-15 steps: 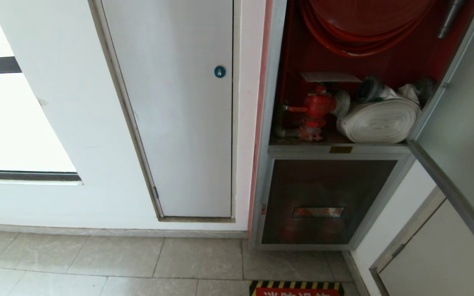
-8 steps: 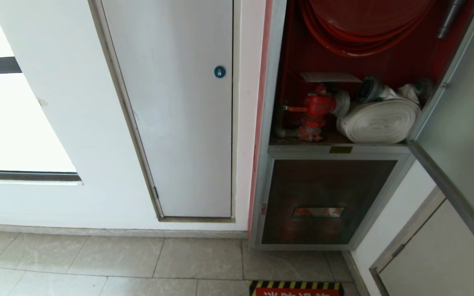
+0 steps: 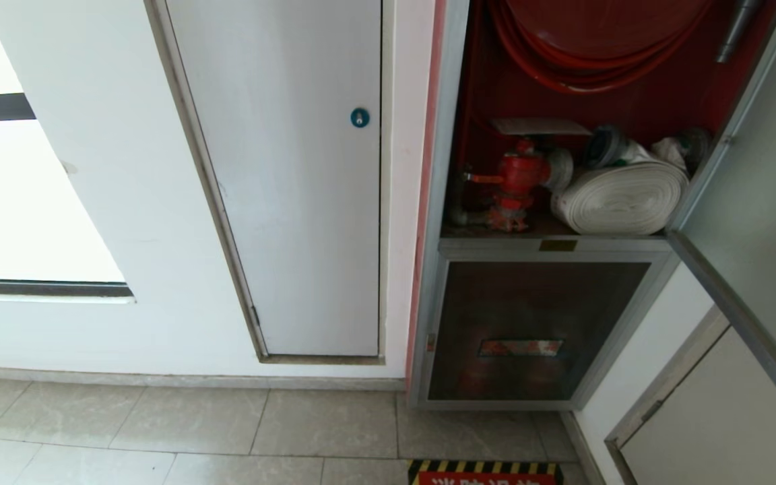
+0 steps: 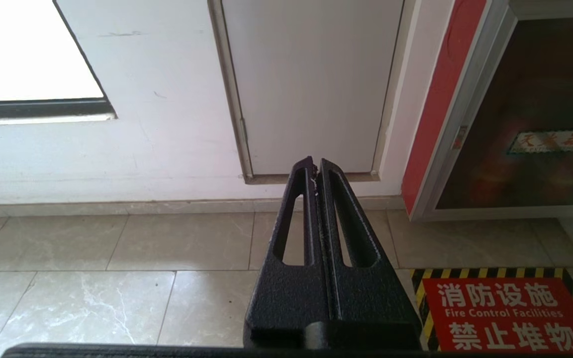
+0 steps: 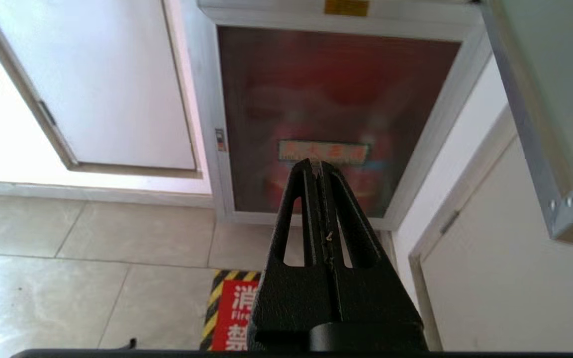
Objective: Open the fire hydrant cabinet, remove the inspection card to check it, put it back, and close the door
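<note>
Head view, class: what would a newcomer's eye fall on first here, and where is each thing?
The open cabinet at upper right draws the eye: a red hose reel hangs at the top, with a red valve and a white hose roll side by side on the shelf below. Its door stands swung out at the far right. Left of the cabinet is a white panel with a blue lock.
</note>
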Robot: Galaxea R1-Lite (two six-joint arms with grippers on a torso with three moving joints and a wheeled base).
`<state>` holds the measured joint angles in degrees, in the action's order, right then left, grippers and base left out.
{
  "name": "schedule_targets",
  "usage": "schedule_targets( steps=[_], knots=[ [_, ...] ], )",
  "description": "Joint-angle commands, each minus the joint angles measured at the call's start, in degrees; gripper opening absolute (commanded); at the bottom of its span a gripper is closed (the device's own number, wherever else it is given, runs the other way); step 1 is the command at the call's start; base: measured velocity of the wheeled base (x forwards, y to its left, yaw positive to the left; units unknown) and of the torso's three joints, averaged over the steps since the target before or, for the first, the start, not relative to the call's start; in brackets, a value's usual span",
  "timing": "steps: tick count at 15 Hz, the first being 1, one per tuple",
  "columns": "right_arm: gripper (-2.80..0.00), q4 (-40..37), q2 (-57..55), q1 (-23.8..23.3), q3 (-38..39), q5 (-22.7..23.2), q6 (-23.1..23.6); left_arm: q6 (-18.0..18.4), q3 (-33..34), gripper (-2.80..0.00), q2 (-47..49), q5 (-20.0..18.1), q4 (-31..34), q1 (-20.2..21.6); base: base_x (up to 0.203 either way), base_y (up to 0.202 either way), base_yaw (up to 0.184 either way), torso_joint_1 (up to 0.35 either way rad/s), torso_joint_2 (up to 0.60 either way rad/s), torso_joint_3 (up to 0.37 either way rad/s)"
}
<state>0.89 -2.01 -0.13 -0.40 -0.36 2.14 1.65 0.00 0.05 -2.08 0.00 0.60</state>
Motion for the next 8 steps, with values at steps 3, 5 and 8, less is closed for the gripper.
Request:
schedule_targets(
  steps=[3,5,8],
  knots=[
    [-2.8,-0.98,1.92,0.05,0.31,-0.7,-2.23,0.02,0.0,-2.8,0.04,-0.02,0.0,0.02,0.0,0.0,0.0,0.0,0.0,0.0],
    [-2.8,-0.98,1.92,0.07,0.31,-0.7,-2.43,0.02,0.01,-2.8,0.04,-0.02,0.0,0.02,0.0,0.0,0.0,0.0,0.0,0.0],
    [-2.8,-0.98,1.92,0.13,0.31,-0.7,-2.85,0.02,0.09,-2.8,0.04,-0.02,0.0,0.02,0.0,0.0,0.0,0.0,0.0,0.0]
  ],
)
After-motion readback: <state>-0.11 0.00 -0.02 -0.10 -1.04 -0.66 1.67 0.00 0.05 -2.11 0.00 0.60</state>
